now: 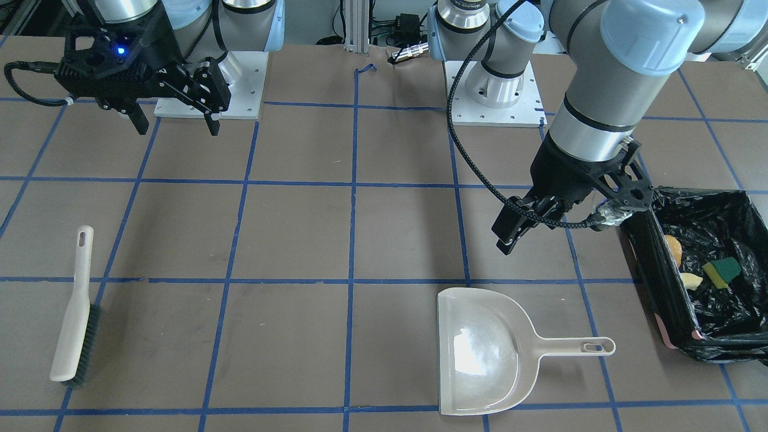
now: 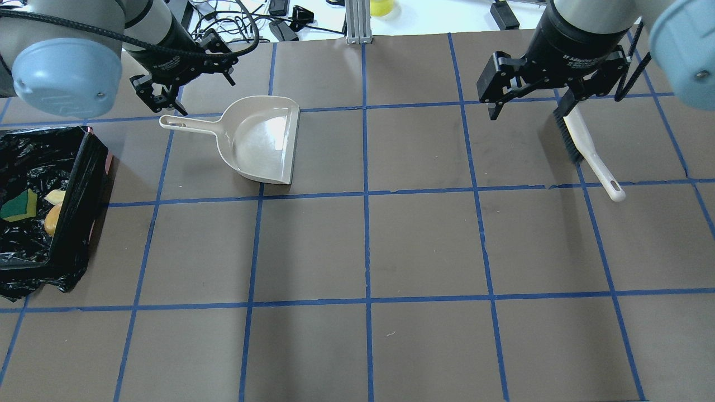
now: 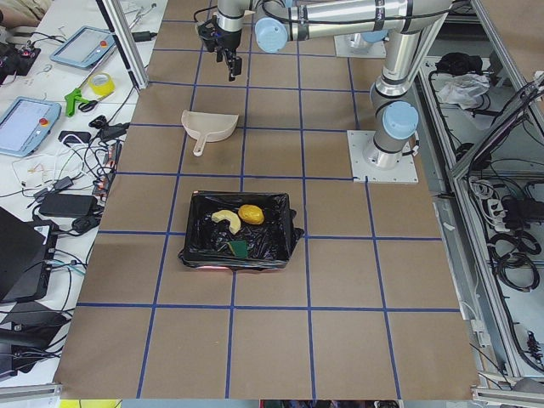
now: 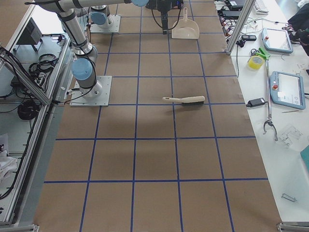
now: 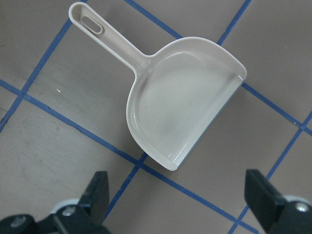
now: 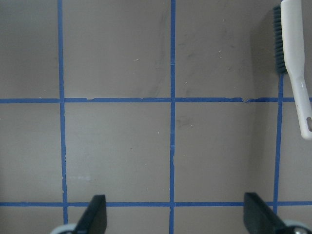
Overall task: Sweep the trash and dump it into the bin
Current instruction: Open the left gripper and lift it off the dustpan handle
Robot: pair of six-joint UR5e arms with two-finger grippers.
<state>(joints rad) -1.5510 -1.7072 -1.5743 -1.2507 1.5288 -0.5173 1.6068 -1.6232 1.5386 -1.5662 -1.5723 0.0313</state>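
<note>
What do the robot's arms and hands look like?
The left arm and right arm are round silver-grey tubes with pale blue joint caps. The left hand and right hand are black, each with two fingers. A black braided cable loops beside the left arm, and a small blue light glows on the right wrist.

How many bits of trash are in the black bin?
3. A golden-brown lump and a pale crescent lie side by side in the bin; a yellow-and-green sponge lies a little apart from them. The crinkly bag could hide more.
</note>
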